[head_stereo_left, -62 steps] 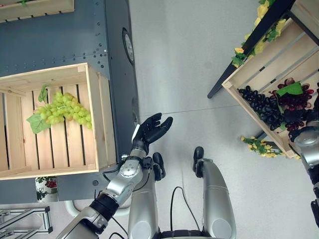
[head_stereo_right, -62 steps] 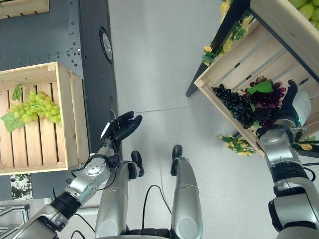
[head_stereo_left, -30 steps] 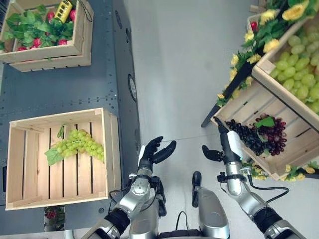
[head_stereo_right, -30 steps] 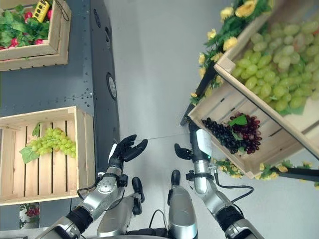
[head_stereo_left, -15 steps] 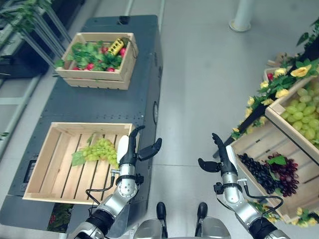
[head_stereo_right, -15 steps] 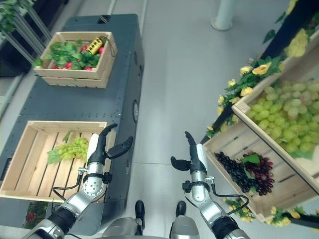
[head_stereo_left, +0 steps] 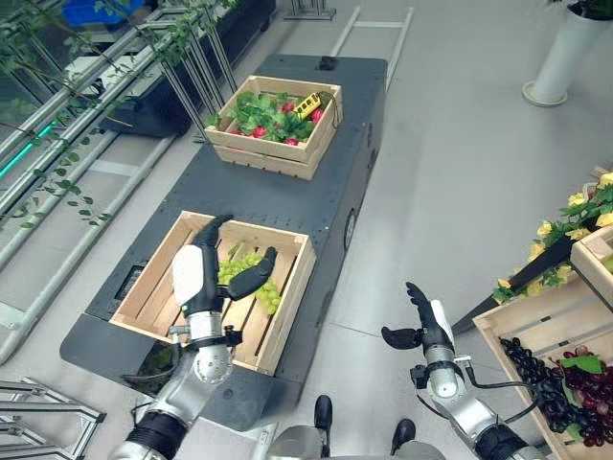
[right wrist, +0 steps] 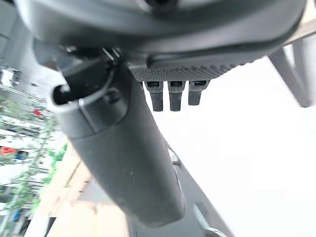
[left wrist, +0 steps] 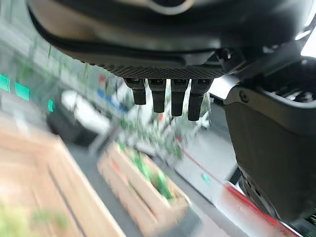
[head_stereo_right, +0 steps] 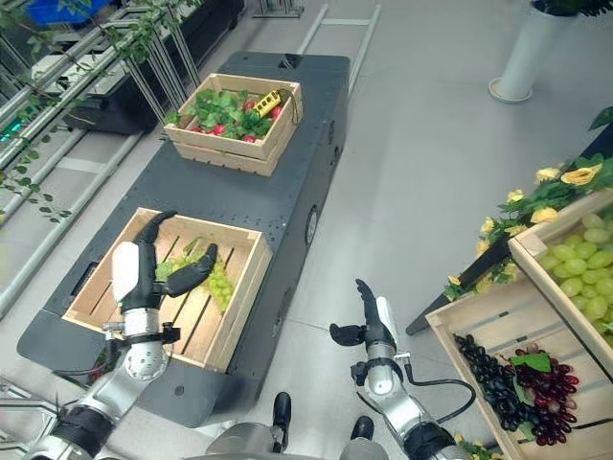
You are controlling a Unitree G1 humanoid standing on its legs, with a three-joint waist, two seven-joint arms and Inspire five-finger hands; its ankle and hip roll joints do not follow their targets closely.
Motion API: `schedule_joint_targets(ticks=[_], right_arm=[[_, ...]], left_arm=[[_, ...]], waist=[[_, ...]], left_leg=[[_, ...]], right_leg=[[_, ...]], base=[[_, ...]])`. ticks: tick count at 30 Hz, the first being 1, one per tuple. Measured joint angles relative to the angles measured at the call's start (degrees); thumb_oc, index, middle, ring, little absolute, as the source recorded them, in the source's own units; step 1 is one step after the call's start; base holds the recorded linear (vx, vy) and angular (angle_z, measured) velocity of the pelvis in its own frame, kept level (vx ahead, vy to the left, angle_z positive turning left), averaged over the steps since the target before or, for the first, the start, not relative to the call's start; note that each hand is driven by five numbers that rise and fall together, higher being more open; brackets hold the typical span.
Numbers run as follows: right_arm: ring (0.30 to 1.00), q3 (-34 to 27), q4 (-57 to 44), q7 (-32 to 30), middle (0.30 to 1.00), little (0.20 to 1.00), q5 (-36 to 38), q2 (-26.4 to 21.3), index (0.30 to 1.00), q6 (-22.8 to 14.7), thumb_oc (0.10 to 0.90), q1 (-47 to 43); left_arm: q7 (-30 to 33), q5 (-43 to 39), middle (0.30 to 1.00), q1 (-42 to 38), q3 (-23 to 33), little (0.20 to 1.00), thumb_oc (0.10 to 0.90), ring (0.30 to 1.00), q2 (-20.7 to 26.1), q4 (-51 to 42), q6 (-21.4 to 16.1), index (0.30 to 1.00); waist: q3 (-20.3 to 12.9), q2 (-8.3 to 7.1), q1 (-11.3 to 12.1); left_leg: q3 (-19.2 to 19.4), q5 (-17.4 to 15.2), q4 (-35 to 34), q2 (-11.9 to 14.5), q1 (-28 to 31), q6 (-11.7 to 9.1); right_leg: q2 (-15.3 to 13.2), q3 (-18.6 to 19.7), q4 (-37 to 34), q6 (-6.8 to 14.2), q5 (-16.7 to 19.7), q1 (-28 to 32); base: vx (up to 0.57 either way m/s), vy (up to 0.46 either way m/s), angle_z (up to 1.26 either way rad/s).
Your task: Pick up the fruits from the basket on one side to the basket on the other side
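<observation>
A bunch of green grapes [head_stereo_left: 269, 295] lies in the near wooden crate [head_stereo_left: 293, 276] on the dark cart. My left hand [head_stereo_left: 204, 279] is raised in front of that crate, open and empty, its fingers [left wrist: 172, 101] straight. My right hand [head_stereo_left: 423, 328] hangs open and empty over the floor, left of the slanted crate [head_stereo_left: 522, 318] on the right. That crate holds dark grapes [head_stereo_left: 542, 379] and purple grapes [head_stereo_left: 590, 391]. A higher crate behind it holds green grapes [head_stereo_right: 586, 276].
A second crate [head_stereo_left: 276, 117] of leafy greens and red fruit stands further along the cart [head_stereo_left: 362, 115]. Yellow flowers [head_stereo_left: 576, 213] trim the right stand. Metal racks with vines [head_stereo_left: 67, 125] run along the left. A white planter stands at the back right.
The camera has tilted up, so the whole picture shifted. My right hand came away from the purple grapes empty. Both hands have stayed open, and the left has risen.
</observation>
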Motion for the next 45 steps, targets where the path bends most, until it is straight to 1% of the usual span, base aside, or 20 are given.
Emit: schedule_joint_targets(ticks=[1, 2, 4, 5, 8, 10, 13, 17, 21, 23, 25, 27, 28, 30, 34, 35, 37, 38, 43, 45], right_arm=[[0.900, -0.4, -0.1, 1.0, 0.900, 0.900, 0.0, -0.2, 0.900, -0.1, 0.800, 1.2], [0.900, -0.8, -0.1, 1.5, 0.900, 0.900, -0.1, -0.3, 0.900, -0.1, 0.800, 2.0], [0.900, -2.0, -0.2, 3.7, 0.900, 0.900, -0.4, -0.7, 0.900, -0.2, 0.800, 4.8], [0.900, -1.9, -0.1, 5.2, 0.900, 0.900, -0.5, -1.3, 0.900, -0.2, 0.800, 5.5], [0.900, -1.9, -0.1, 7.6, 0.900, 0.900, -0.5, -2.4, 0.900, -0.2, 0.800, 6.8], [0.900, -1.7, -0.1, 8.4, 0.900, 0.900, -0.5, -3.0, 0.900, -0.2, 0.800, 6.9], [0.900, -1.5, -0.1, 9.4, 0.900, 0.900, -0.5, -3.4, 0.900, -0.2, 0.800, 6.8], [0.900, -0.5, -0.1, 10.9, 0.900, 0.900, -0.5, -4.7, 0.900, -0.3, 0.800, 4.8], [0.900, 2.0, 0.8, 12.5, 0.900, 0.900, -0.5, -7.4, 0.900, -1.0, 0.800, 0.0], [0.900, 2.9, 0.9, 12.7, 0.900, 0.900, -0.5, -8.5, 0.900, -1.6, 0.800, -2.4], [0.900, 2.9, 0.9, 12.8, 0.900, 0.900, -0.5, -8.6, 0.900, -2.0, 0.800, -6.6], [0.900, 3.0, 0.9, 13.3, 0.900, 0.900, -0.4, -8.8, 0.900, -2.1, 0.800, -9.4], [0.900, 3.0, 0.9, 14.0, 0.900, 0.900, -0.4, -9.2, 0.900, -2.1, 0.800, -10.4], [0.900, 3.0, 1.0, 14.9, 0.900, 0.900, -0.4, -10.3, 0.900, -2.2, 0.800, -11.3], [0.900, 3.2, 1.0, 16.4, 0.900, 0.900, -0.4, -10.8, 0.900, -2.4, 0.800, -11.5], [0.900, 3.4, 1.0, 16.6, 0.900, 0.900, -0.4, -10.8, 0.900, -2.4, 0.800, -11.8], [0.900, 5.2, 0.9, 17.2, 0.900, 0.900, -0.4, -11.0, 0.900, -2.5, 0.800, -13.0], [0.900, 5.2, 0.8, 17.5, 0.900, 0.900, -0.4, -11.1, 0.900, -2.5, 0.800, -13.2], [0.900, 5.2, 0.2, 18.4, 0.900, 0.900, -0.2, -12.7, 0.900, -2.5, 0.800, -14.8], [0.900, 5.1, 0.2, 18.5, 0.900, 0.900, -0.1, -13.2, 0.900, -2.5, 0.800, -15.3]], left_arm=[[0.3, 0.0, 0.900, 0.5, 3.1, 0.900, 0.800, 0.900, 0.2, 1.7, 0.1, 0.900], [0.6, -0.1, 0.900, 0.7, 4.7, 0.900, 0.800, 0.900, 0.3, 2.5, 0.3, 0.900], [1.3, -0.2, 0.900, 0.8, 8.5, 0.900, 0.800, 0.900, 1.9, 5.9, 2.6, 0.900], [1.1, 0.1, 0.900, 0.7, 8.8, 0.900, 0.800, 0.900, 3.9, 8.0, 4.5, 0.900], [-1.3, -0.1, 0.900, -0.5, 8.8, 0.900, 0.800, 0.900, 7.8, 14.1, 7.7, 0.900], [-2.6, -0.1, 0.900, -3.3, 8.5, 0.900, 0.800, 0.900, 8.8, 19.9, 8.6, 0.900], [-4.2, -0.5, 0.900, -4.8, 7.3, 0.900, 0.800, 0.900, 9.8, 24.2, 11.5, 0.900], [-5.3, 6.0, 0.900, -6.4, 0.2, 0.900, 0.800, 0.900, 11.3, 27.8, 15.4, 0.900], [-5.3, 11.2, 0.900, -9.9, -7.3, 0.900, 0.800, 0.900, 11.5, 28.7, 16.2, 0.900], [-5.2, 14.3, 0.900, -13.0, -9.2, 0.900, 0.800, 0.900, 12.0, 29.0, 16.2, 0.900], [-5.1, 19.6, 0.900, -18.5, -13.3, 0.900, 0.800, 0.900, 15.8, 29.4, 16.0, 0.900], [-5.0, 22.5, 0.900, -22.3, -16.5, 0.900, 0.800, 0.900, 19.1, 30.0, 15.7, 0.900], [-5.0, 24.0, 0.900, -23.9, -17.4, 0.900, 0.800, 0.900, 20.0, 30.2, 15.3, 0.900], [-4.7, 26.6, 0.900, -26.3, -18.6, 0.900, 0.800, 0.900, 20.4, 30.4, 15.3, 0.900], [-3.1, 30.0, 0.900, -28.8, -21.5, 0.900, 0.800, 0.900, 20.8, 30.2, 15.2, 0.900], [-3.0, 30.4, 0.900, -29.7, -22.1, 0.900, 0.800, 0.900, 21.1, 30.1, 15.2, 0.900], [-2.7, 32.6, 0.900, -32.5, -25.0, 0.900, 0.800, 0.900, 21.9, 30.7, 15.4, 0.900], [-2.7, 34.3, 0.900, -33.4, -25.8, 0.900, 0.800, 0.900, 22.1, 30.9, 15.4, 0.900], [-3.0, 40.5, 0.900, -33.7, -26.2, 0.900, 0.800, 0.900, 24.4, 30.7, 15.4, 0.900], [-2.9, 41.2, 0.900, -33.9, -26.3, 0.900, 0.800, 0.900, 25.2, 30.7, 15.4, 0.900]], waist=[[-0.1, 0.22, -0.5], [-0.2, 0.31, -0.8], [-0.3, 0.46, -1.6], [-0.3, 0.47, -1.8], [-0.4, 0.49, -2.3], [-0.4, 0.54, -2.3], [-1.4, 0.50, -2.8], [-2.1, 0.79, -2.9], [-1.6, 0.74, -2.4], [0.6, 0.51, -2.4], [6.0, -0.38, -2.6], [10.0, -1.22, -2.9], [11.5, -1.40, -3.3], [14.4, -1.35, -3.5], [15.0, -1.75, -3.8], [15.5, -2.05, -3.8], [16.2, -3.43, -3.8], [16.2, -3.62, -3.8], [16.2, -3.67, -4.0], [16.2, -3.69, -4.2]], left_leg=[[0.9, -0.1, -0.1, 0.0, 0.4, 0.1], [1.0, -0.2, -0.1, -0.1, 0.6, 0.3], [1.0, -0.3, -0.1, -0.2, 1.0, 0.4], [1.0, -0.3, -0.1, -0.2, 1.0, 0.5], [1.4, -0.3, -0.1, -0.2, 1.1, 0.5], [1.4, -0.3, -0.1, -0.2, 1.1, 0.5], [1.4, -0.3, -0.1, -0.3, 0.3, 0.5], [1.6, 0.4, 0.3, -0.4, -2.6, 0.9], [2.5, 1.0, 1.1, -0.4, -7.2, 1.3], [2.7, 1.1, 2.4, -0.4, -8.8, 1.4], [3.2, 1.1, 4.3, -0.1, -10.9, 1.3], [3.8, 1.0, 5.5, 0.0, -11.8, 1.3], [3.8, 1.0, 6.0, 0.0, -12.6, 1.3], [3.9, 1.0, 6.8, -0.3, -13.0, 1.3], [4.3, 1.0, 8.3, -0.6, -16.4, 1.4], [4.6, 0.9, 9.0, -0.6, -17.0, 1.5], [5.5, -0.2, 12.2, -0.6, -19.1, 2.0], [5.8, -0.8, 13.9, -0.8, -20.2, 2.0], [6.1, -3.4, 21.3, 0.3, -24.8, 1.4], [6.1, -4.1, 23.5, 0.8, -26.3, 1.1]], right_leg=[[-0.1, 0.1, 0.0, 0.2, 0.1, 0.3], [-0.3, 0.1, 0.0, 0.3, 0.2, 0.5], [-0.4, 0.2, 0.0, 0.4, 0.1, 1.0], [-0.4, 0.2, 0.0, 0.4, 0.1, 0.9], [-0.4, 0.3, 0.0, 0.5, 0.2, 0.9], [-0.5, 0.4, 0.0, 0.5, 0.2, 0.9], [-0.5, 0.5, 0.0, 0.5, 0.2, 0.0], [-0.7, 0.8, 1.0, 0.6, 0.4, -3.4], [-1.2, 2.1, 3.7, 0.6, 0.3, -9.4], [-1.4, 2.3, 5.5, 0.4, 0.1, -11.4], [-1.9, 2.5, 9.0, -0.3, -0.9, -14.1], [-2.2, 3.7, 12.2, -0.4, -1.6, -16.3], [-2.5, 3.8, 13.6, -0.7, -2.1, -17.5], [-3.1, 3.9, 15.5, -0.4, -2.5, -18.3], [-3.8, 4.5, 19.0, -0.6, -3.6, -22.7], [-4.0, 4.8, 20.4, -0.7, -4.1, -23.5], [-5.1, 5.2, 25.6, -1.3, -6.7, -26.4], [-5.5, 5.2, 27.8, -1.4, -7.7, -27.5], [-5.9, 6.4, 34.3, -2.6, -10.3, -31.7], [-5.8, 6.5, 35.7, -2.9, -10.6, -32.9]], base=[[0.15, 0.099, -0.04], [0.15, 0.097, -0.05], [0.14, 0.088, -0.03], [0.11, 0.088, -0.01], [0.10, 0.103, -0.05], [0.09, 0.100, -0.02], [0.03, 0.121, 0.00], [-0.03, 0.131, -0.01], [-0.10, 0.105, -0.10], [-0.12, 0.077, -0.07], [-0.08, 0.093, -0.07], [-0.05, 0.104, -0.12], [-0.05, 0.104, -0.07], [-0.07, 0.093, 0.02], [-0.09, 0.058, 0.02], [-0.03, 0.044, 0.04], [-0.03, 0.065, 0.08], [-0.03, 0.064, 0.13], [-0.03, 0.041, 0.00], [-0.01, 0.013, -0.02]])
